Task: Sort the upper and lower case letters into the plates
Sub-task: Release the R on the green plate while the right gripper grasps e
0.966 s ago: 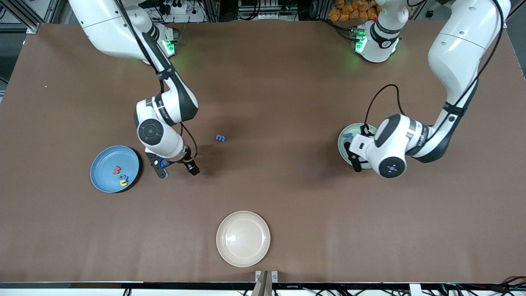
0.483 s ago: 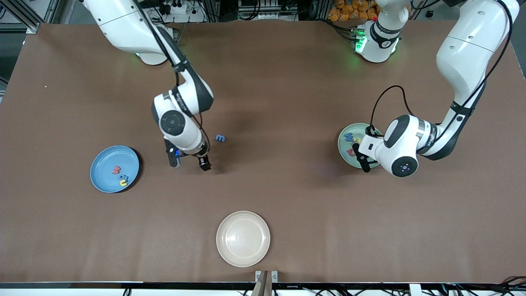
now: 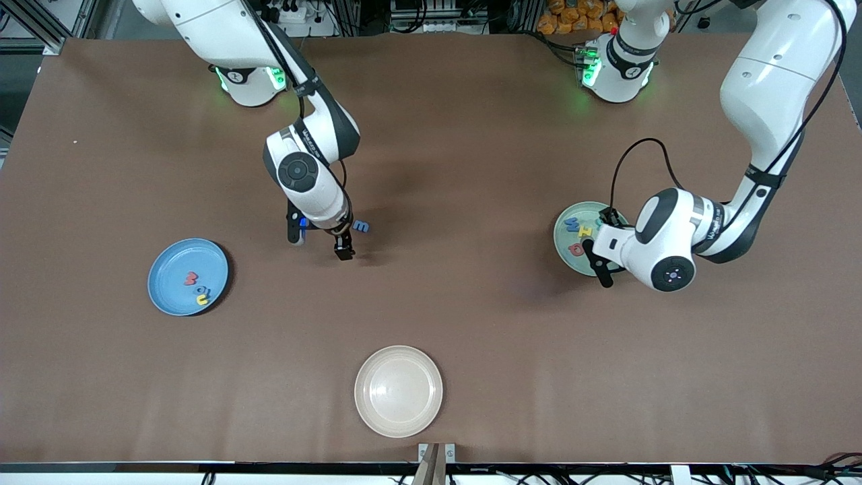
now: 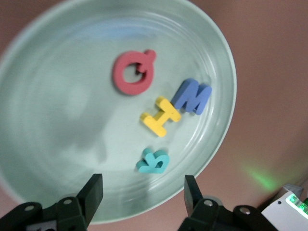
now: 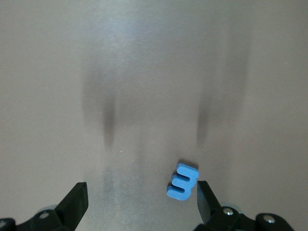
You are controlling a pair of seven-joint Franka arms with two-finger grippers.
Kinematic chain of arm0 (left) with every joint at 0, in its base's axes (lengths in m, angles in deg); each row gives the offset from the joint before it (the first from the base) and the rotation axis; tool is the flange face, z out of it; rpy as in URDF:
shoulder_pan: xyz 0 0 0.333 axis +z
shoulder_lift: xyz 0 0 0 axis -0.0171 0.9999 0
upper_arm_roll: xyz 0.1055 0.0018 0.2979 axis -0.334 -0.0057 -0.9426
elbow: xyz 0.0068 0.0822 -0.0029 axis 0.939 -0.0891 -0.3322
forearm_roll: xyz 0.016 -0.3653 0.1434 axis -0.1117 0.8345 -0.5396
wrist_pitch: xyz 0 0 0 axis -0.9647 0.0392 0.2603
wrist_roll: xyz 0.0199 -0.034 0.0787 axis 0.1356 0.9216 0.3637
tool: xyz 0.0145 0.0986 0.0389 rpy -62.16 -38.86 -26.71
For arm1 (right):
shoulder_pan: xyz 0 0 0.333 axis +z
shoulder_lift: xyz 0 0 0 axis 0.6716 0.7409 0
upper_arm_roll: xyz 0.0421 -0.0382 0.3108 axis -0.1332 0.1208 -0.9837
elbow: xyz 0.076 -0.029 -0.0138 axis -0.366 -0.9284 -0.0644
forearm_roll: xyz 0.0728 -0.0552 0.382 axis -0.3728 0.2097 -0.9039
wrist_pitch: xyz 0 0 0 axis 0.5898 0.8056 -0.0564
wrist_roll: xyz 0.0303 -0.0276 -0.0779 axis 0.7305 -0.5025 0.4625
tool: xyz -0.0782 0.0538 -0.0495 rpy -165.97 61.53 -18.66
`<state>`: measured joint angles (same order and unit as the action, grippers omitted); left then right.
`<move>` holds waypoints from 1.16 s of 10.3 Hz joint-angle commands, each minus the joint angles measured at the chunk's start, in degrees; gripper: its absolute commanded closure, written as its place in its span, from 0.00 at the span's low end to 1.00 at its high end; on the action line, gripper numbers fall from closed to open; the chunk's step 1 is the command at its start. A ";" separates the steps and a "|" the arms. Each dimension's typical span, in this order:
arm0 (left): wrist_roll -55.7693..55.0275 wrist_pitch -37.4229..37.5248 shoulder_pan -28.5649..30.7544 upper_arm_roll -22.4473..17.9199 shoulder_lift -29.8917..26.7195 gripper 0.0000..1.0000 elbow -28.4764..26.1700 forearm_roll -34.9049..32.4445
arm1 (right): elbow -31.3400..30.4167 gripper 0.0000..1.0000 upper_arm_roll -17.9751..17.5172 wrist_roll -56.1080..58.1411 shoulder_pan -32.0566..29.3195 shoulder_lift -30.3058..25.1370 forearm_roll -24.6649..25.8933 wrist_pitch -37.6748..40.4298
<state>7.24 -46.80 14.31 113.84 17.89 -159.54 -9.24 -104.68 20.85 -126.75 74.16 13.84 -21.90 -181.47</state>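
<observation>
Right arm has swung from the blue plate [image 3: 168, 296] toward table [image 3: 471, 337] centre. The right hand [image 3: 320, 241] hangs open over bare table, blue m [image 3: 361, 226] just beside it at 2 o'clock in the front view.

Left hand [image 3: 599, 264] is open and empty over the pale green plate [image 3: 564, 236] at 3 o'clock — four letters [image 4: 159, 115] inside. Blue plate at 9 o'clock holds three letters [image 3: 196, 286].

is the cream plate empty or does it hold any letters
Empty: the cream plate shows only its bare inside in the front view, with no letter pieces on it.
</observation>
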 commanded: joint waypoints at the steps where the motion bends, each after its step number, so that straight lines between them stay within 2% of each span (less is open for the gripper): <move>1: -6.56 0.34 -1.13 0.62 -1.19 0.23 3.23 0.58 | -2.19 0.00 -0.12 -8.01 0.47 -1.44 -1.10 -0.65; 3: -15.43 0.34 -1.58 0.54 -0.93 0.25 5.60 3.55 | -2.81 0.00 -1.00 -9.36 0.55 -0.13 -1.10 -1.35; 5: -23.26 0.34 -1.15 0.53 -1.45 0.28 7.28 3.74 | -2.46 0.00 -2.13 -11.45 0.64 1.71 -1.45 -4.33; 7: -29.25 1.73 -2.01 0.62 -3.46 0.24 9.48 3.74 | -2.37 0.00 -2.67 -12.26 0.82 3.65 -1.45 -6.27; 9: -32.86 2.01 -2.72 0.80 -6.97 0.23 9.66 3.74 | -2.81 0.00 -2.67 -12.43 1.26 4.54 -1.45 -9.43; 10: -32.96 2.09 -2.81 1.15 -8.56 0.15 10.36 3.74 | -2.72 0.00 -2.67 -12.52 1.43 4.80 -1.45 -9.44; 11: -32.79 2.18 -2.47 1.15 -10.49 0.02 10.72 3.48 | -2.81 0.00 -2.67 -12.61 1.52 4.89 -1.45 -9.53; 12: -32.53 3.31 -2.29 1.15 -12.16 0.00 11.76 3.48 | -2.81 0.00 -2.67 -12.61 1.52 4.98 -1.45 -9.53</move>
<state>-24.95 -45.37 11.78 115.30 9.09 -148.21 -6.74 -106.83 18.17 -136.80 74.95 18.68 -22.75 -189.03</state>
